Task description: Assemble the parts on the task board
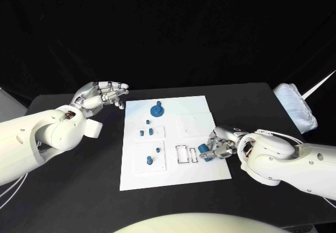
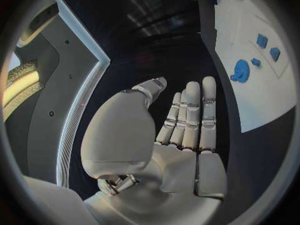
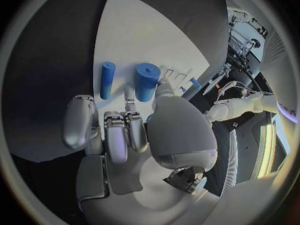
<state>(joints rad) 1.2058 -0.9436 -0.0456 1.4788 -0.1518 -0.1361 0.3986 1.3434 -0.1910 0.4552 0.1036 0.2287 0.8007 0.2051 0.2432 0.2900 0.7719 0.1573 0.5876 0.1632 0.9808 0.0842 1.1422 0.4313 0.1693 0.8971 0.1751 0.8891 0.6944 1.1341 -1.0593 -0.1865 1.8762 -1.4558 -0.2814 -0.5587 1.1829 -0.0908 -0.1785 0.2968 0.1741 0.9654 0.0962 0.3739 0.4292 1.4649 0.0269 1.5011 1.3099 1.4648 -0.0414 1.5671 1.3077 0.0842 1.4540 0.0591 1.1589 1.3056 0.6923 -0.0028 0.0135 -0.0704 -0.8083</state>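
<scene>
Fingers of the right hand (image 1: 217,147) pinch a thick blue plastic cylinder (image 3: 147,81) at the flat white task board's (image 1: 203,104) right edge; a thinner blue peg (image 3: 107,80) lies beside it. The left hand (image 1: 100,96) hovers empty, fingers extended, left of the board's far corner.

The white task board (image 1: 175,174) lies flat mid-table, a blue gear (image 1: 158,111) and small blue parts (image 1: 150,159) on it.

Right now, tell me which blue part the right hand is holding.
The thick blue cylinder at the board's right edge, pinched by the right hand; the thinner one lies beside it, untouched.
</scene>
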